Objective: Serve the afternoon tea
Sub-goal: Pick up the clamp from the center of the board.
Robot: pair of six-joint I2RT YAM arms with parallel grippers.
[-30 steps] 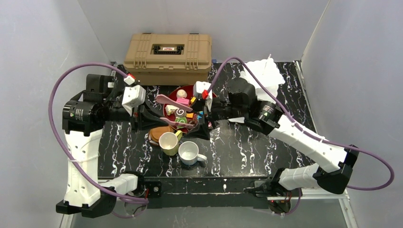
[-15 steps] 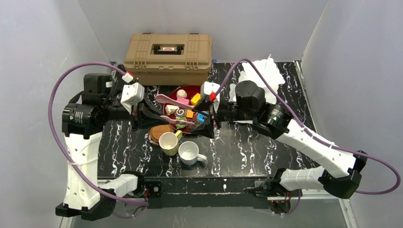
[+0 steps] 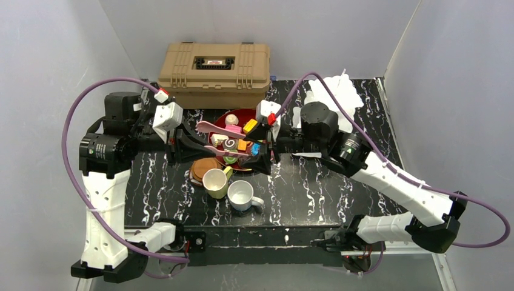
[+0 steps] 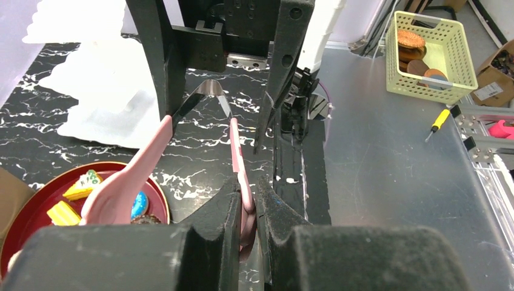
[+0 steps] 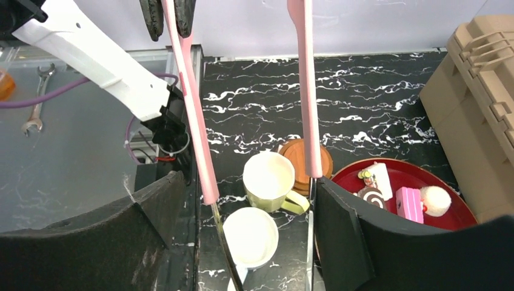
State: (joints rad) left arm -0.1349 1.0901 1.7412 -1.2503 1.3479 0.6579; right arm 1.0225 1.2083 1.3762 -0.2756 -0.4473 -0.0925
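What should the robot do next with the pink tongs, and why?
Probably close the right gripper on the tongs. Its fingers stand wide open on either side of both pink arms, while the left gripper pinches only one arm, so the tongs cannot yet squeeze a pastry.

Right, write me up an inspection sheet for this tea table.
Surface: black marbled table.
Job's things: toy pastries on red plate; pale yellow mug beside white mug; brown coasters beside the yellow mug.
Clutter: tan toolbox at the back; crumpled white material back right.
Claws: left claw shut on one arm of the pink-handled tongs; right claw open, straddling them.
Cables: a purple cable loops from each arm.
Surroundings: grey walls; yellow basket off the table.
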